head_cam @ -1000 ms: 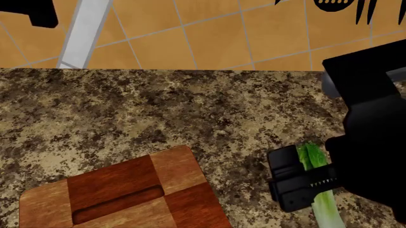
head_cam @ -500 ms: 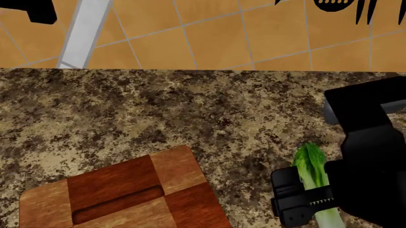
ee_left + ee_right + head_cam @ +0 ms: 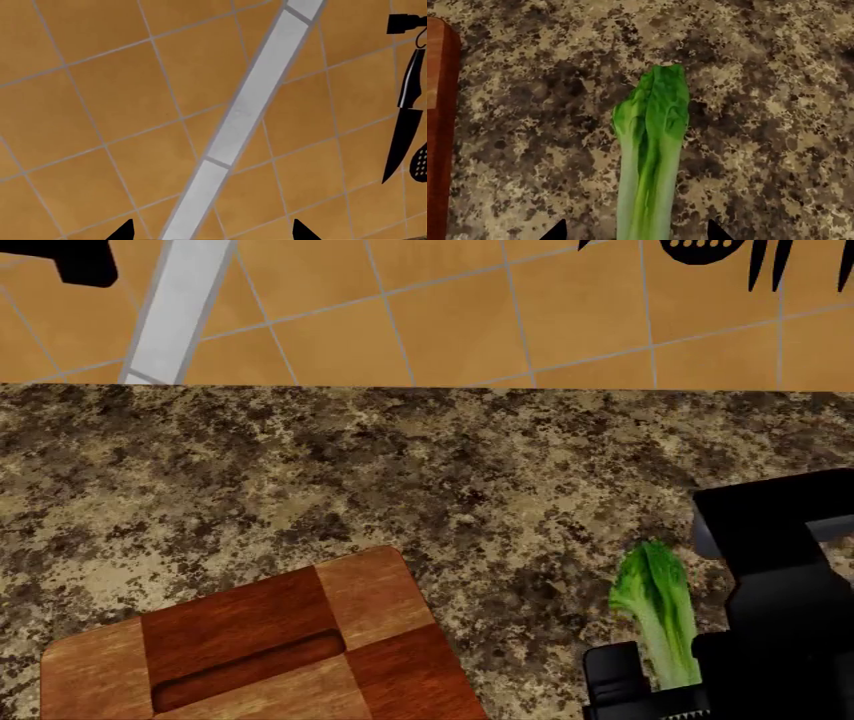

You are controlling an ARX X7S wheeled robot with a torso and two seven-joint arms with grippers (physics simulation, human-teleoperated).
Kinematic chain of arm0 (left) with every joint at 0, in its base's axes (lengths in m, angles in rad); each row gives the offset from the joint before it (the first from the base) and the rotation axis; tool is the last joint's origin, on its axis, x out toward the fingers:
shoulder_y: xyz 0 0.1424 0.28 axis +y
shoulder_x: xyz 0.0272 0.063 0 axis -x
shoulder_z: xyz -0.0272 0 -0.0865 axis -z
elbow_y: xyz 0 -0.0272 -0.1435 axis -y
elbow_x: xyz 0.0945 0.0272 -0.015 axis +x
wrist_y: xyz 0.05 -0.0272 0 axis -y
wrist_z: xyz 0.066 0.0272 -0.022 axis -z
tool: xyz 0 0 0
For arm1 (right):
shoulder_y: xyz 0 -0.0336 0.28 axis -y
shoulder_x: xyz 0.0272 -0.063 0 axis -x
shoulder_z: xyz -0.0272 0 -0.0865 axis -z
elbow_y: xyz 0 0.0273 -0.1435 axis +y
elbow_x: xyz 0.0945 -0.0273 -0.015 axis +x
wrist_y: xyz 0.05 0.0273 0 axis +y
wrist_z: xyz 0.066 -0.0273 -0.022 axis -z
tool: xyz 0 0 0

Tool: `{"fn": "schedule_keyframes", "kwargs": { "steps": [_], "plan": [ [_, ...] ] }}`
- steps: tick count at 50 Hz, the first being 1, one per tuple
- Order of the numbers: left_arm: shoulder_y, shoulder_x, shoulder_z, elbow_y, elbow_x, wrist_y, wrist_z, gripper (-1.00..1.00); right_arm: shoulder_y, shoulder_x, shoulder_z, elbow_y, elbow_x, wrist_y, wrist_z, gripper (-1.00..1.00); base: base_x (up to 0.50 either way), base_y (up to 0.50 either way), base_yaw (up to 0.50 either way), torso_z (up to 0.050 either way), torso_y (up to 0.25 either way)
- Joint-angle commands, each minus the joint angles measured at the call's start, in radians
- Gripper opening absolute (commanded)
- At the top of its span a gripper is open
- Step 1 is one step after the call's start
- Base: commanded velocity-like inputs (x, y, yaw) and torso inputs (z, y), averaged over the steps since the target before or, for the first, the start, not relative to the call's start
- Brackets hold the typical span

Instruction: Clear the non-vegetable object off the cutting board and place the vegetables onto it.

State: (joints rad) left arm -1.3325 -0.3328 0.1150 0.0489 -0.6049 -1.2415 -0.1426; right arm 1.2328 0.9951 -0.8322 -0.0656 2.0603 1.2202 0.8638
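Note:
A slender stalk [image 3: 657,605] with a bright green leafy top lies on the speckled countertop to the right of the cutting board [image 3: 267,635]. In the right wrist view the stalk [image 3: 647,150] runs between the tips of my right gripper [image 3: 637,231], which stands open and wide of the stalk on both sides. The board's edge [image 3: 437,125] shows beside it. My right gripper [image 3: 667,692] sits at the stalk's lower part. The left gripper [image 3: 211,231] is open and empty, raised in front of the tiled wall. The non-vegetable object is out of view.
A black knife [image 3: 403,135] and a slotted utensil [image 3: 420,162] hang on the orange tiled wall, with dark utensils [image 3: 707,255] at the top of the head view. A grey strip [image 3: 180,300] runs down the wall. The granite counter [image 3: 400,470] spreads behind the board.
My right gripper has slid back along the stalk toward the counter's near edge, uncovering more of the leafy top. The stalk and the board have stayed in place.

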Motion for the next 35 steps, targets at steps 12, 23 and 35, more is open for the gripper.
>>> {"fn": "schedule_keyframes", "kwargs": {
  "steps": [12,23,35],
  "plan": [
    [0.004,-0.008,-0.009,0.005,-0.012,0.001,-0.008,1.00,-0.058,0.033,-0.016,-0.034,0.010,-0.025,-0.001,-1.00,0.00,0.00,0.00,0.000,0.000],
    [-0.003,-0.008,-0.016,0.008,-0.021,-0.007,-0.015,1.00,0.075,0.014,-0.032,-0.027,0.115,0.029,0.084,-1.00,0.00,0.00,0.00,0.000,0.000],
    [-0.006,-0.012,-0.021,0.016,-0.030,-0.013,-0.021,1.00,0.225,-0.061,-0.069,-0.036,0.232,0.075,0.158,-1.00,0.00,0.00,0.00,0.000,0.000]
  ]
}}
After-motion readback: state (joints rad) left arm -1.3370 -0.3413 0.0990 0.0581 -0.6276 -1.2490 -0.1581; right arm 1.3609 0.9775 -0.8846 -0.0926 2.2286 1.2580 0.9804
